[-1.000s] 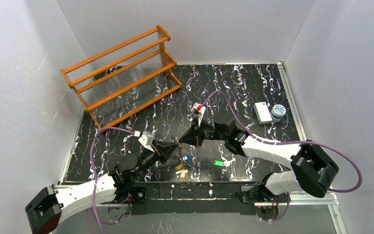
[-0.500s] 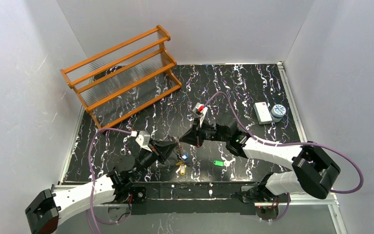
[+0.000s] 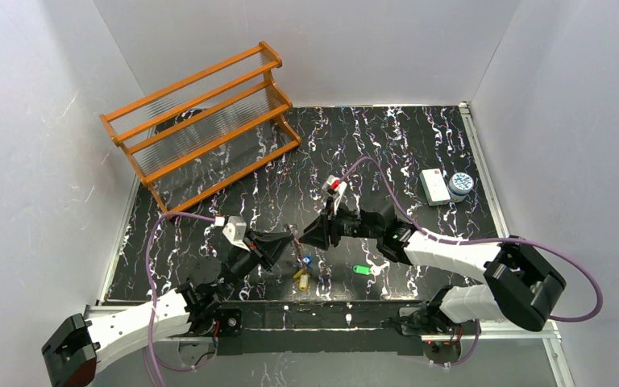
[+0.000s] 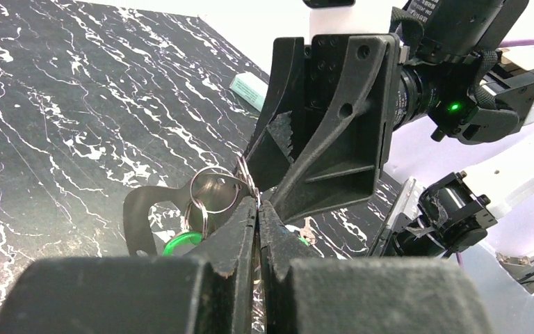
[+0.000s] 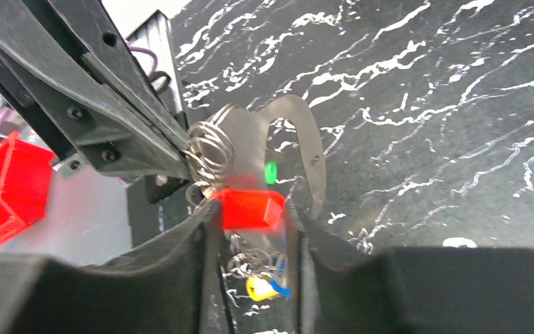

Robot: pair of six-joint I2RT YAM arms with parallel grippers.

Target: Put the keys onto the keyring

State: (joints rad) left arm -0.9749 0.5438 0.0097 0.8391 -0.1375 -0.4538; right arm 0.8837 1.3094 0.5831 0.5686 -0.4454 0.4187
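The keyring (image 4: 212, 189) is held above the bench (image 3: 419, 137), clamped in the closed left gripper (image 4: 258, 207). The red key (image 5: 249, 210) is seen beside it, between the parted jaws of the right gripper (image 5: 252, 203). Threading is judged in hand; next, the green key (image 3: 361, 270) must be collected.

Rack (image 3: 201, 121) far left; box (image 3: 434, 185) far right; keys (image 3: 302, 272) front centre.

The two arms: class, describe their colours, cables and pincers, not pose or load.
The left arm and right arm have white shells with black joints, and a purple cable loops along each. The left pincer and right pincer are black and angular; a green light glows on the right wrist.
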